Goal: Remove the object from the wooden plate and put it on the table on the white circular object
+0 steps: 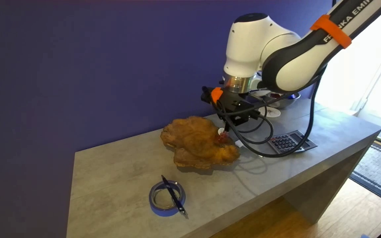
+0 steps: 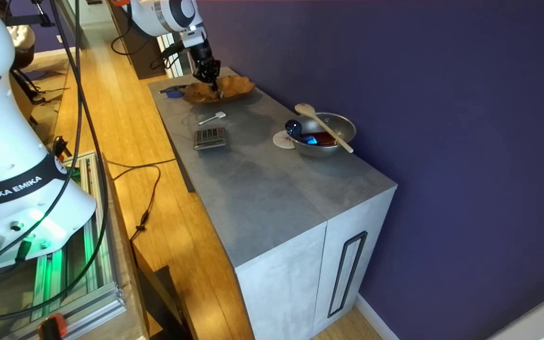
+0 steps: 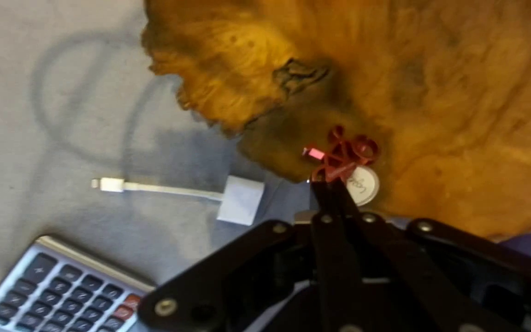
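Pickup: apparently grasping red-and-white object [image 3: 351,159] on or just above wooden plate [image 1: 193,140] with clenched end effector [image 3: 331,182], next calling for lifting clear and carrying to flat white disc [image 2: 283,140].

"FRANKA EMIKA" is showing on a black band [image 2: 14,189], "DAR" on the robot base [image 2: 12,127], "NKA EMI" on the forearm [image 1: 317,54]

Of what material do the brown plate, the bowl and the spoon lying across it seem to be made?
Brown plate: looks like glossy wood, by its streaky grain and highlights.
Bowl: probably stainless steel, grey with metallic shine.
Spoon: likely wood, pale tan, rather matte; no grain can be made out.
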### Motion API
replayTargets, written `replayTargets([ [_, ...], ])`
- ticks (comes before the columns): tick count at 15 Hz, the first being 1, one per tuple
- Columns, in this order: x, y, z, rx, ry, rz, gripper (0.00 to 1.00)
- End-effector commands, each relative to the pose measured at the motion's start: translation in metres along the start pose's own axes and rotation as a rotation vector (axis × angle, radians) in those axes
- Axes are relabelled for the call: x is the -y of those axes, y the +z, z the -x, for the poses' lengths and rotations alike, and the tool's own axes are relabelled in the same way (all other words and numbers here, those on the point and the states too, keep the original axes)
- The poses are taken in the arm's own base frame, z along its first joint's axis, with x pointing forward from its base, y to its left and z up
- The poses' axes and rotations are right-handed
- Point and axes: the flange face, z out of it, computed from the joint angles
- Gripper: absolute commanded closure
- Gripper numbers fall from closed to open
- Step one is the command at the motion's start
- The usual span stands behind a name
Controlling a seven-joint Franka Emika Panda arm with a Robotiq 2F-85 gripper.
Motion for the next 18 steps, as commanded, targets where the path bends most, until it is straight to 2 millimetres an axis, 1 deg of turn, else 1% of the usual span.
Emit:
replayTargets([
  [1,-0.059,-0.019,-0.019,-0.027,0.199,-0.007,0.99],
  [2,-0.024,-0.004,-0.009,-0.024,0.108,0.013,0.97],
  [4,-0.044,-0.008,-0.015,-0.031,0.165,0.015,0.97],
  [5,-0.049,-0.010,-0.016,-0.031,0.175,0.017,0.99],
  [6,-0.055,-0.010,-0.023,-0.031,0.184,0.026,0.99],
  [10,-0.100,-0.005,-0.066,-0.059,0.188,0.069,0.99],
  [11,-0.115,-0.001,-0.081,-0.069,0.219,0.089,0.99],
  [12,-0.125,0.001,-0.093,-0.055,0.259,0.087,0.99],
  [13,-0.121,0.003,-0.092,-0.048,0.251,0.072,0.99],
  [14,-0.105,0.014,-0.084,-0.071,0.226,0.103,0.97],
  [15,-0.111,0.014,-0.092,-0.065,0.234,0.099,0.97],
  [16,-0.114,0.013,-0.096,-0.061,0.239,0.097,0.99],
  [17,-0.108,0.019,-0.096,-0.049,0.271,0.109,0.99],
  [18,-0.108,0.021,-0.111,-0.090,0.335,0.116,0.99],
])
